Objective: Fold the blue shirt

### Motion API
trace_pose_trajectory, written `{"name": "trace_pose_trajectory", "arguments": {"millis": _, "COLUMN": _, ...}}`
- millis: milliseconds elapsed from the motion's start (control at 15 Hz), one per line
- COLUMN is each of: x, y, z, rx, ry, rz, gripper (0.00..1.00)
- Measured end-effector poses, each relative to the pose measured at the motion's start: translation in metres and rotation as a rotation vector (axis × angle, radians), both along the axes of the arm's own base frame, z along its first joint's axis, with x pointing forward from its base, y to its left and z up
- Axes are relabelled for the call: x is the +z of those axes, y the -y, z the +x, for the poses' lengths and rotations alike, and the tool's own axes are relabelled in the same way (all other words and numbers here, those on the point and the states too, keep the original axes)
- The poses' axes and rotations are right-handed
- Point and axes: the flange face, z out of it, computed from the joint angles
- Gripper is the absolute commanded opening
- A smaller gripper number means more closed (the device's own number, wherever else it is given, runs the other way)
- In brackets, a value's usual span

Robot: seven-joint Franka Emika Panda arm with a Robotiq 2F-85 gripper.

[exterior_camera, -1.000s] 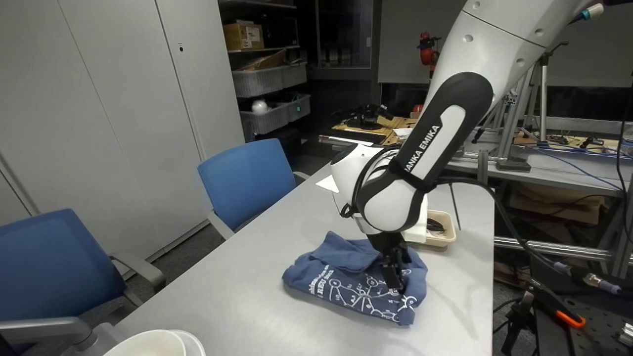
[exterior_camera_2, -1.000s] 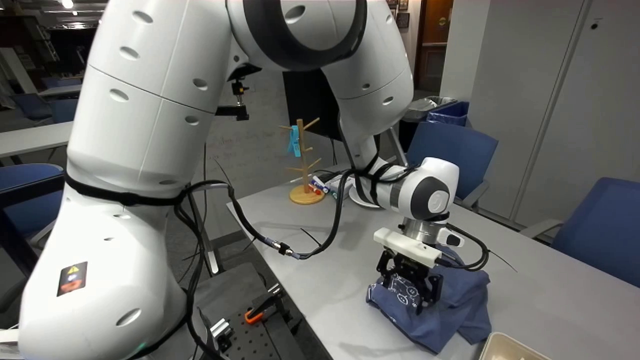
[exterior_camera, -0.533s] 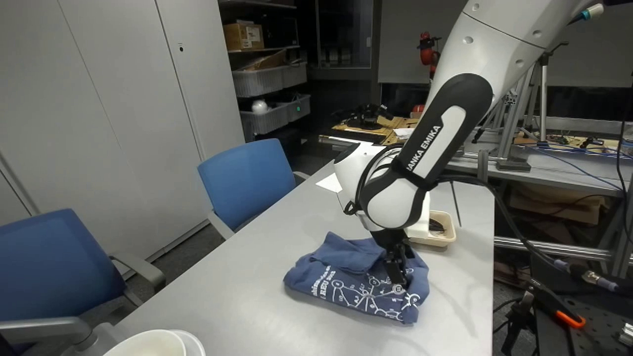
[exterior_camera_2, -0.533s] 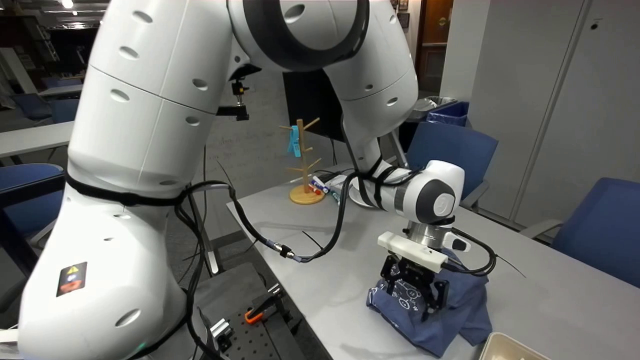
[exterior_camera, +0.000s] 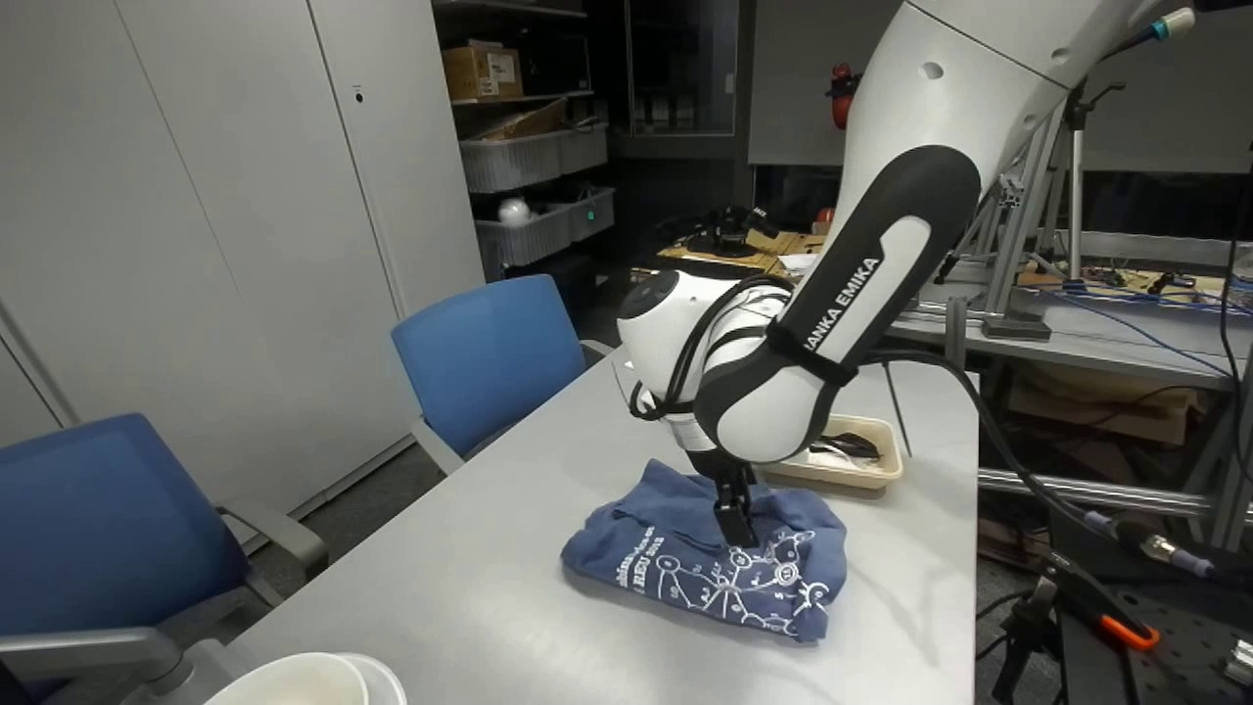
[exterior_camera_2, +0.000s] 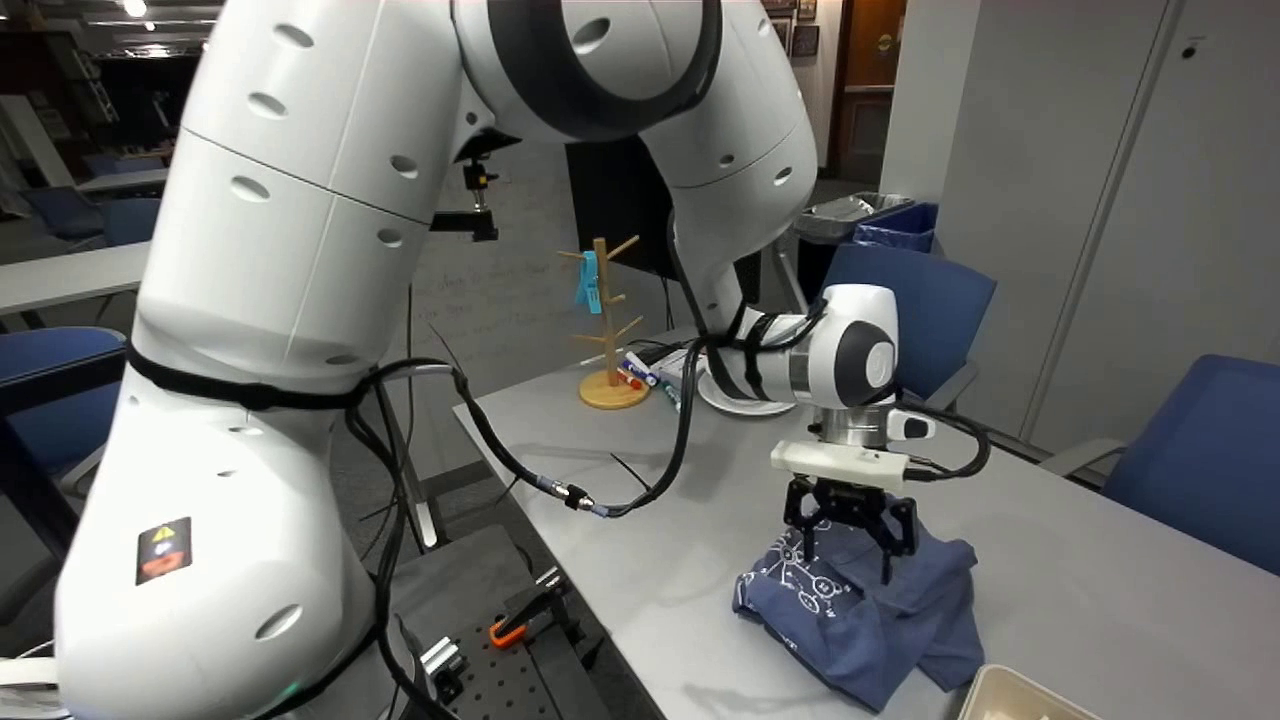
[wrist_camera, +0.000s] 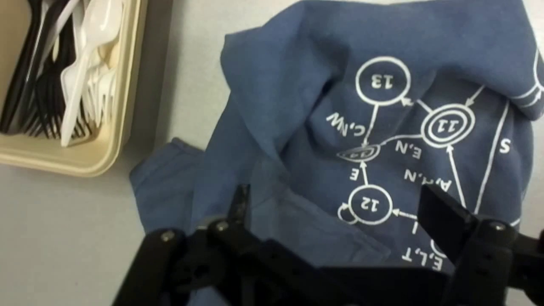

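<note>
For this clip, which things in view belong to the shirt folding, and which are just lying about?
Belongs to the job:
blue shirt, white print showing
gripper, open over the shirt

Just lying about:
tan tray of white and black cutlery
wooden stand with a turquoise clip
markers
white dishes

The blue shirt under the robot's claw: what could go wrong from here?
The gripper stands open over the blue shirt, whose cloth lies bunched and overlapping, so closing might pinch several layers at once and drag the whole bundle along. The tray of cutlery sits close beside the shirt, so a wide pull or sweep that way could perhaps bump it and spill some.
</note>
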Motion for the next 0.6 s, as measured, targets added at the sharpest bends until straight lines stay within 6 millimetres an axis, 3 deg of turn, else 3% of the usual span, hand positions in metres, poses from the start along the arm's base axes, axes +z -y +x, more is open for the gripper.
{"name": "trace_pose_trajectory", "arguments": {"millis": 333, "x": -0.011, "y": -0.017, "z": 0.007, "rx": 0.093, "ry": 0.005, "rz": -0.032, "gripper": 0.97}}
{"name": "trace_pose_trajectory", "arguments": {"millis": 533, "x": -0.021, "y": -0.015, "z": 0.007, "rx": 0.136, "ry": -0.004, "rz": -0.060, "gripper": 0.92}}
{"name": "trace_pose_trajectory", "arguments": {"millis": 600, "x": -0.024, "y": -0.014, "z": 0.009, "rx": 0.154, "ry": 0.001, "rz": -0.076, "gripper": 0.86}}
